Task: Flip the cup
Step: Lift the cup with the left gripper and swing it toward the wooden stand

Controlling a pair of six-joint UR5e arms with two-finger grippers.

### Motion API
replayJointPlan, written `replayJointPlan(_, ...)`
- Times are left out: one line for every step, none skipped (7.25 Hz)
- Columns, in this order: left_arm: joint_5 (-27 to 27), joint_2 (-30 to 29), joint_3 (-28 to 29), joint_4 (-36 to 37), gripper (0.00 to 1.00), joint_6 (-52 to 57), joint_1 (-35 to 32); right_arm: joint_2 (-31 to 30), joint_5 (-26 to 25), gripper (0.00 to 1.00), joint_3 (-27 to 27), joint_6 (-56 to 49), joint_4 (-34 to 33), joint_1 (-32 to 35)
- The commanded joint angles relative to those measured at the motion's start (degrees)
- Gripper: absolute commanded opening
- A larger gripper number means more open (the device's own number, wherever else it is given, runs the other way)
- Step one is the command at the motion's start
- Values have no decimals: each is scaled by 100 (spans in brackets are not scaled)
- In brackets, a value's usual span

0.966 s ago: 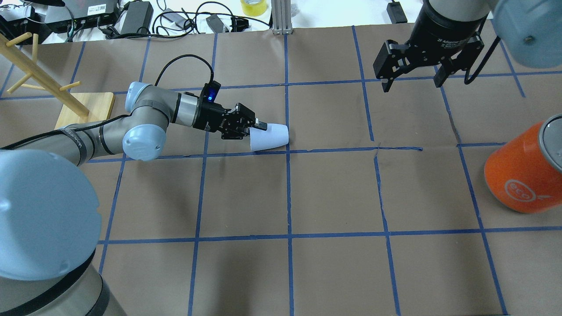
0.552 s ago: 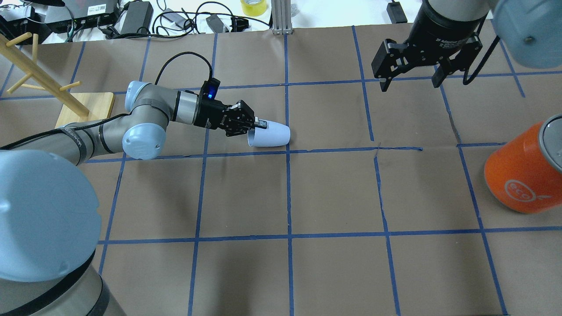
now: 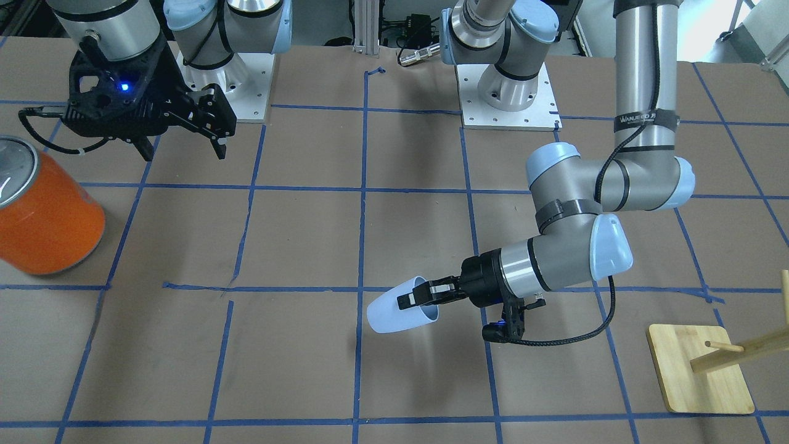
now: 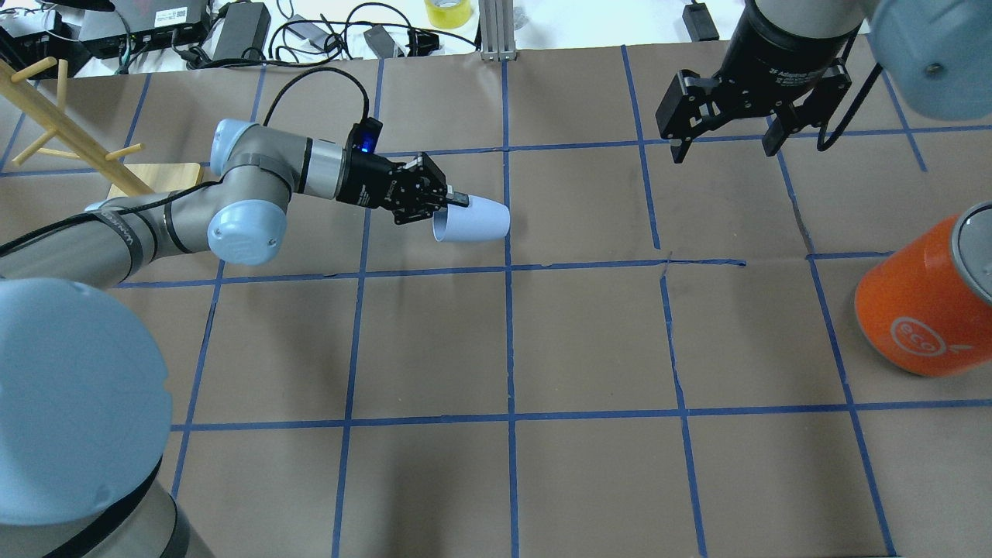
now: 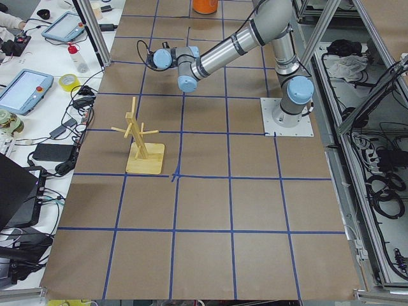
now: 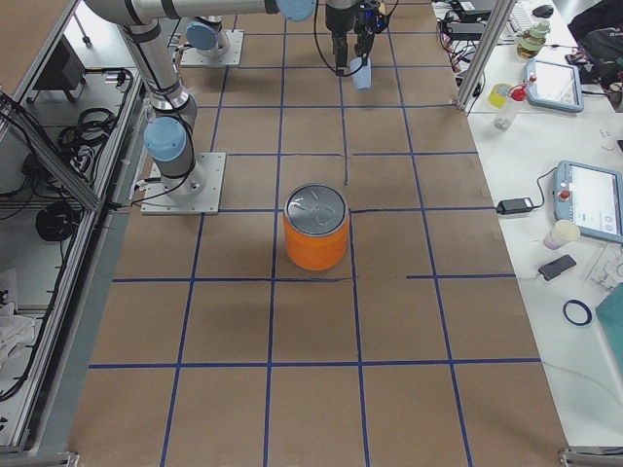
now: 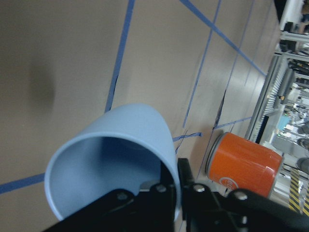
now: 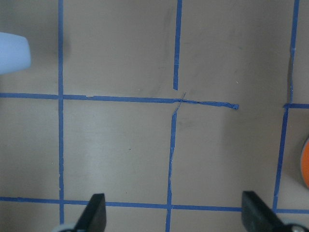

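Observation:
The pale blue cup [image 4: 474,223] is held on its side a little above the table, its mouth toward my left arm. My left gripper [image 4: 457,203] is shut on the cup's rim, one finger inside and one outside. The cup also shows in the front view [image 3: 394,311] with the left gripper [image 3: 413,298], and in the left wrist view [image 7: 120,159], where its open mouth faces the camera. My right gripper [image 4: 725,151] is open and empty, high over the far right of the table; it also shows in the front view [image 3: 183,151].
A large orange can [image 4: 922,302] with a silver lid stands at the right edge; it also shows in the front view [image 3: 46,216]. A wooden mug tree [image 4: 147,190] stands at the far left behind my left arm. Cables and boxes lie beyond the table's far edge.
My left gripper has lifted the cup off the table and carried it slightly away from the robot, and the wrist has turned. The right gripper has barely moved.

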Motion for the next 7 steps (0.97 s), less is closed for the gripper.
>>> replayJointPlan(1905, 458, 343, -358, 0, -394, -106, 0, 0, 100, 0, 0, -4, 0)
replayJointPlan(2793, 555, 483, -526, 0, 16, -106, 0, 0, 100, 0, 0, 14, 0)
replayJointPlan(3899, 539, 745, -727, 0, 577, -97, 0, 0, 100, 0, 0, 5, 0)
replayJointPlan(4258, 443, 1113, -990, 0, 1087, -19, 0, 0, 100, 0, 0, 5, 0)
replayJointPlan(4540, 268, 1343, -993, 0, 1466, 182, 0, 0, 100, 0, 0, 14, 0)
replayJointPlan(4586, 66, 1433, -915, 0, 1731, 289, 0, 0, 100, 0, 0, 5, 0)
replayJointPlan(4587, -101, 1451, -862, 0, 1742, 298, 0, 0, 100, 0, 0, 14, 0)
